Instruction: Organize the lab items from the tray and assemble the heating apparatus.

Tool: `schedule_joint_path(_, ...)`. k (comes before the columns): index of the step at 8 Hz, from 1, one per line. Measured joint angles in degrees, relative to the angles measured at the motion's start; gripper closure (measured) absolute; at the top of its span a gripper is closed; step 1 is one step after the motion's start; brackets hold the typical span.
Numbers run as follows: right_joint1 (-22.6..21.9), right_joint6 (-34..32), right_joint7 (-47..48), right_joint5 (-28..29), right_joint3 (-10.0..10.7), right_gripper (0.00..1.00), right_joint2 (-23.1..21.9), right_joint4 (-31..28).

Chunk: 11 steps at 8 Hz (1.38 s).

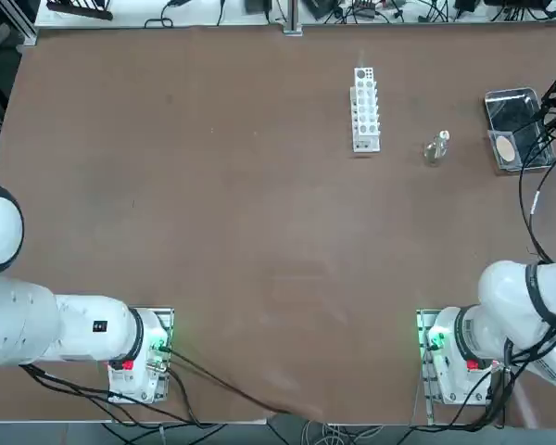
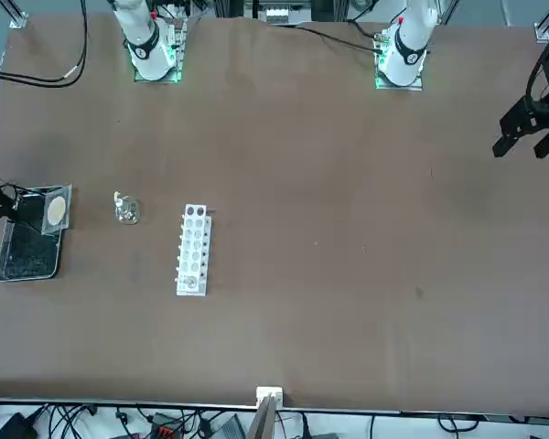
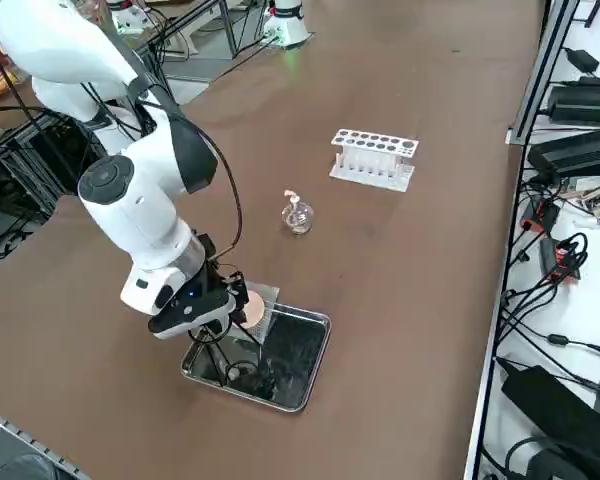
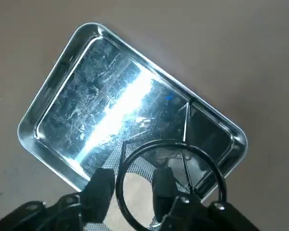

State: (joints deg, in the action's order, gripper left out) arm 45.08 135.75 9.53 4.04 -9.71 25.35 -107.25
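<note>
Right gripper [image 4: 130, 192] sits low over the near end of the tray [image 4: 53, 101]. Wrist view: the two fingers [image 4: 102, 190] straddle the rim of the black wire ring stand [image 4: 135, 154], one inside the ring, one outside. Whether they actually pinch the wire can't be told; a gap seems to remain.

Under the ring lies the grey mesh [image 3: 250, 308] with its tan centre, overhanging the tray end nearest the gripper. The stand's legs [image 4: 185, 139] run out over the shiny tray floor.

Further off, the glass burner [image 1: 435, 148] stands on the table, out of the tray, between the tray and the white test-tube rack [image 1: 365, 109].

Step in hand, by my reading: pick the stand out of the tray. To do it well:
- clamp square on the ring wire, not on a leg joint;
- lift straight up so the legs clear the raised rim;
- watch the mesh, it could snag and drag along;
- thin wire may pivot in the jaws, so go slow.

No brands, labels or readable writing in any view.
</note>
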Motion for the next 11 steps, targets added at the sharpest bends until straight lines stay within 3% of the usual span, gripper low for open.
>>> schedule_joint_path(5,0.1,-0.1,0.0,0.0,0.0,0.54,0.0,0.0)
schedule_joint_path(10,0.1,0.0,0.0,0.1,-0.4,0.88,0.0,0.1)
schedule_joint_path(11,0.1,-0.1,0.0,0.2,-0.6,0.89,0.0,0.1)
